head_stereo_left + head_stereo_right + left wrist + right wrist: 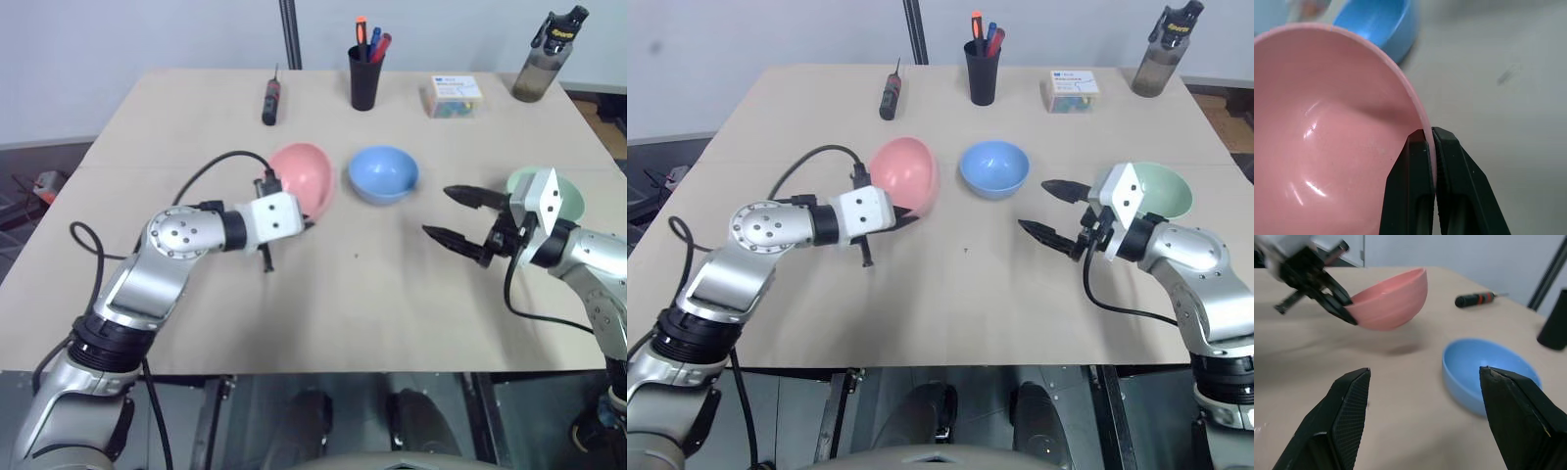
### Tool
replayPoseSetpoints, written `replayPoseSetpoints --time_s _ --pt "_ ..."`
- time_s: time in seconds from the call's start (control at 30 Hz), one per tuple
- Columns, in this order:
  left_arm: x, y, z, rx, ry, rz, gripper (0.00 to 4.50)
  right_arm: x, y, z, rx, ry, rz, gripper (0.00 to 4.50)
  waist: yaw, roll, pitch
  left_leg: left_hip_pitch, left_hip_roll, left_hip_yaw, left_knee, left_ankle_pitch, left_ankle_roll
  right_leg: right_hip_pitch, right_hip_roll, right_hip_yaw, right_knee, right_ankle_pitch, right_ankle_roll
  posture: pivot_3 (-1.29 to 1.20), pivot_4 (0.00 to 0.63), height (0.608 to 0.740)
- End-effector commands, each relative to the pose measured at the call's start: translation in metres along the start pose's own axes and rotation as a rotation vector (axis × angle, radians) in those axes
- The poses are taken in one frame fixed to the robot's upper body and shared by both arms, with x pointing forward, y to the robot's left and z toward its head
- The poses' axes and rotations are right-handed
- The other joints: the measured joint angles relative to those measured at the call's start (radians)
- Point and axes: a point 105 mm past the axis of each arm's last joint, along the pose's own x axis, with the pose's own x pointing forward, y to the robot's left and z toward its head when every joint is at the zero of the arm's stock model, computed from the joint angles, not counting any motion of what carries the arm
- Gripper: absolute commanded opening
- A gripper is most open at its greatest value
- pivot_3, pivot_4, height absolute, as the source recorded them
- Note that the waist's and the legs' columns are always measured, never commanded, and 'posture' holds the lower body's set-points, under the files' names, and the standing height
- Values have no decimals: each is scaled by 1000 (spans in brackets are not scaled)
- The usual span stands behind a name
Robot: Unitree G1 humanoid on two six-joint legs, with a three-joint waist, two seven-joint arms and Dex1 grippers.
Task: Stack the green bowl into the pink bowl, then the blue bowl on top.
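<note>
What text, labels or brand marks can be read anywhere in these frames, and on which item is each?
None can be read.
Bottle: yellow lettering near its black cap, too blurred to read.
Box: white label with a blue mark, too small to read.
Screwdriver, pen cup, pink bowl, blue bowl and green bowl: no markings visible.

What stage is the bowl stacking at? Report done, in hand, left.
Done: nothing stacked yet; all three bowls are apart.
In hand: the left gripper is shut on the rim of the salmon-pink plastic bowl, lifted and tilted above the table.
Left: the mint-green plastic bowl, behind the open right gripper, goes into pink, then the sky-blue plastic bowl.
</note>
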Motion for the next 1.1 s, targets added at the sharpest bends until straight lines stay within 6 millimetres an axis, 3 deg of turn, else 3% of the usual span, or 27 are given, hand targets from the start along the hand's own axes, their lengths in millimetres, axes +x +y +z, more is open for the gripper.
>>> replayPoseSetpoints --time_s 0.03,0.1,0.27,0.37,0.4,0.47,0.63,0.77,0.87,0.97,1.1 --pt "6 -9 18 51 -103 -102 370 -5 -3 15 -80 -19 -33 3726 -4 0 0 0 0 0 0 0 0 0 0 0 0 0 0 0 150 740" --pt "9 -14 19 59 -116 -153 820 -6 -4 14 -82 -14 -44 3726 -4 0 0 1 0 1 0 0 0 0 0 1 0 0 0 0 150 740" --pt "17 -19 21 88 -146 -237 2868 -12 -8 6 -94 32 -98 3726 -3 0 0 1 0 1 0 0 0 0 1 0 0 0 0 0 150 740" --pt "19 -10 25 102 -193 -194 4174 -17 -18 -6 -120 104 -171 3726 -3 0 0 1 0 1 1 0 0 1 1 0 0 0 0 0 150 740" --pt "18 -4 30 92 -236 -156 4381 -21 -24 -13 -122 158 -218 3726 -3 0 0 1 0 0 1 0 0 1 1 0 0 0 0 0 150 740" --pt "11 12 39 75 -334 -23 4381 -28 -40 -25 -140 246 -314 3726 -3 0 0 1 0 0 1 0 0 1 1 0 0 0 0 0 150 740" --pt "-10 23 28 -45 -301 72 4381 -38 -61 -43 -117 365 -402 3726 -13 0 0 2 0 1 0 0 0 1 2 1 1 0 0 0 150 740" --pt "-25 17 26 -148 -330 42 4381 -47 -81 -59 -117 469 -484 3726 -10 0 -1 2 1 2 0 0 0 1 2 2 1 0 0 0 150 740" --pt "-49 6 41 -324 -504 -85 4381 -51 -99 -68 -102 506 -563 3726 -8 0 0 1 0 1 1 0 0 1 1 1 1 0 0 0 150 740" --pt "-48 16 29 -295 -431 57 4381 -51 -109 -76 -82 536 -580 3726 -5 0 0 2 1 1 1 0 0 1 1 0 0 0 0 0 150 740" --pt "-48 7 27 -333 -419 33 4381 -58 -122 -91 -68 591 -630 3726 -6 0 0 2 0 1 1 0 0 1 1 1 0 0 0 0 150 740"
